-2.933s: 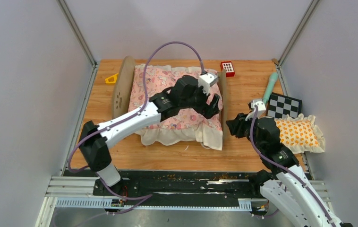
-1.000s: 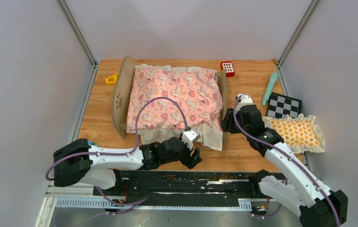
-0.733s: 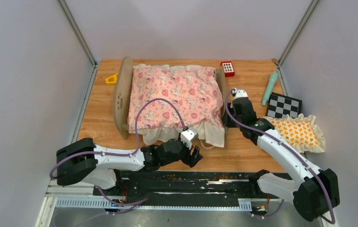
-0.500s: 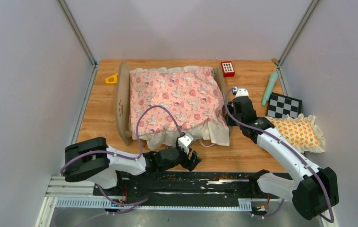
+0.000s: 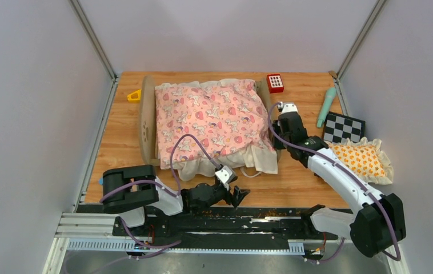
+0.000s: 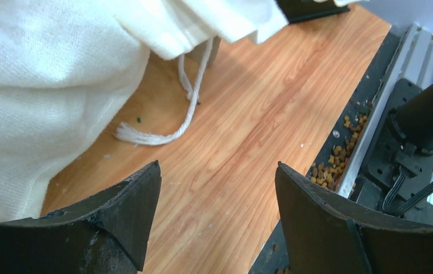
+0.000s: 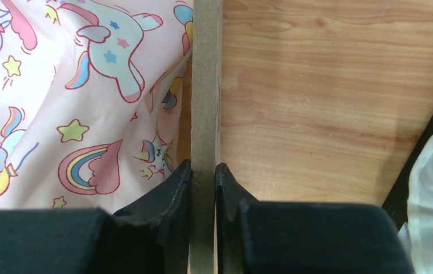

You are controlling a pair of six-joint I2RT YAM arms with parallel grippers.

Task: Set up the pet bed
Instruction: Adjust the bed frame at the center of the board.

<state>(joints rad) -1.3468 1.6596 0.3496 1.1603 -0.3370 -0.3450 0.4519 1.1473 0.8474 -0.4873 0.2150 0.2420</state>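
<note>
Right gripper [image 7: 203,171] pinches the pet bed [image 7: 205,85] by its footboard edge; left gripper [image 6: 217,185] stands wide, empty, over the table [image 6: 254,114].

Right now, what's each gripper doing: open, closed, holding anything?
Left gripper: open, holding nothing.
Right gripper: closed on the bed frame.
</note>
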